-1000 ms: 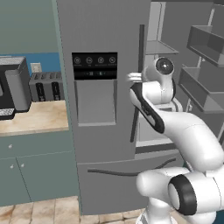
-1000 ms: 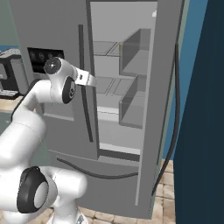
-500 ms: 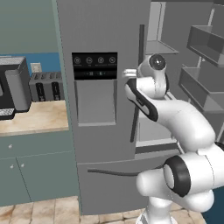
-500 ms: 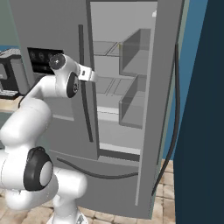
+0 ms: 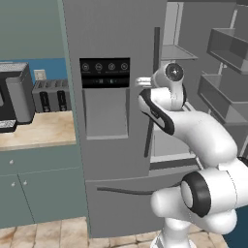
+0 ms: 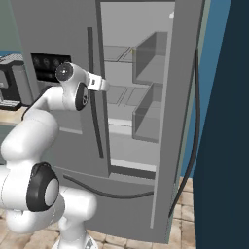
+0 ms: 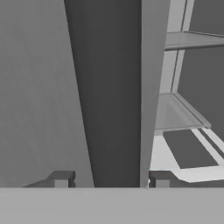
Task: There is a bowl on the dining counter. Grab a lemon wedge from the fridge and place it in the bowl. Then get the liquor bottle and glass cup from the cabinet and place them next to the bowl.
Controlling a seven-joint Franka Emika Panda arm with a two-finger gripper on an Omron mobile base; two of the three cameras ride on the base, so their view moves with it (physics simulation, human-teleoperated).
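The end effector (image 7: 111, 183) straddles the dark vertical handle (image 7: 109, 94) of the tall grey steel fridge (image 5: 111, 38), fingertips (image 7: 61, 178) either side at nine and three o'clock; whether they clench it, I cannot tell. Its right door (image 6: 182, 116) stands open on bare shelves (image 6: 121, 92).

Hand (image 7: 111, 180) straddles the fridge's dark handle (image 7: 109, 96).

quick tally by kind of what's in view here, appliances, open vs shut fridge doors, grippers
Tall grey steel fridge: 1
Shut fridge door with black dispenser panel: 1
Open fridge door with shelf bins: 1
Silver slotted toaster: 1
Dark coffee machine: 1
Two-finger gripper astride the dark vertical handle: 1
Total: 6
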